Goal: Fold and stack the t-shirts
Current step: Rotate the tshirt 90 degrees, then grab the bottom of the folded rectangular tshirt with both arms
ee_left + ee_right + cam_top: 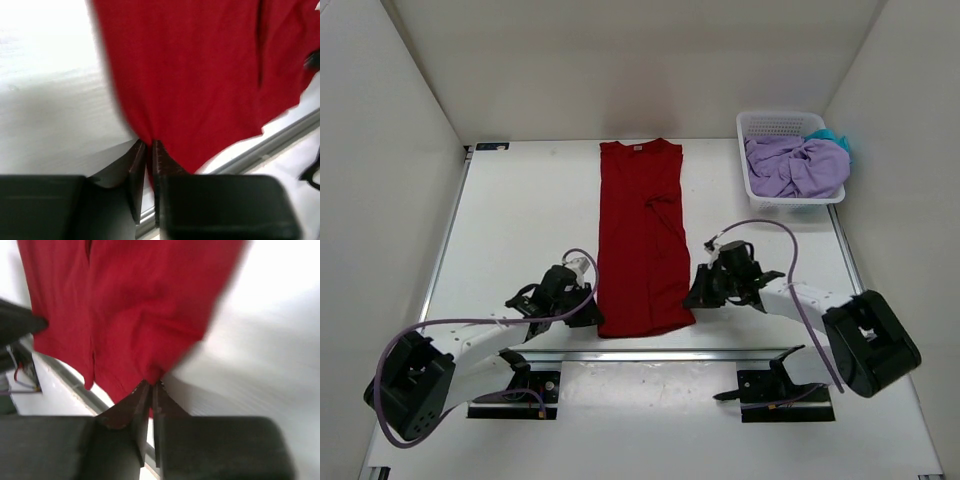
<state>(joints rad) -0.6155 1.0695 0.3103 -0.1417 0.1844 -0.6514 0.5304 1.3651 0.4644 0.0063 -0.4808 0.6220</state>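
A red t-shirt [642, 235] lies lengthwise in the middle of the table, folded into a narrow strip with its collar at the far end. My left gripper [590, 303] is shut on its near left hem corner, red cloth [200, 75] pinched between the fingers [159, 160]. My right gripper [695, 293] is shut on the near right hem corner, where the red cloth [135, 305] runs into the closed fingers [140, 400]. A lavender t-shirt [795, 165] and a teal t-shirt [832, 137] lie bunched in the white basket [770, 123].
The basket stands at the far right of the table by the right wall. A metal rail [660, 352] runs along the near edge just below the shirt's hem. White walls close in the table on three sides.
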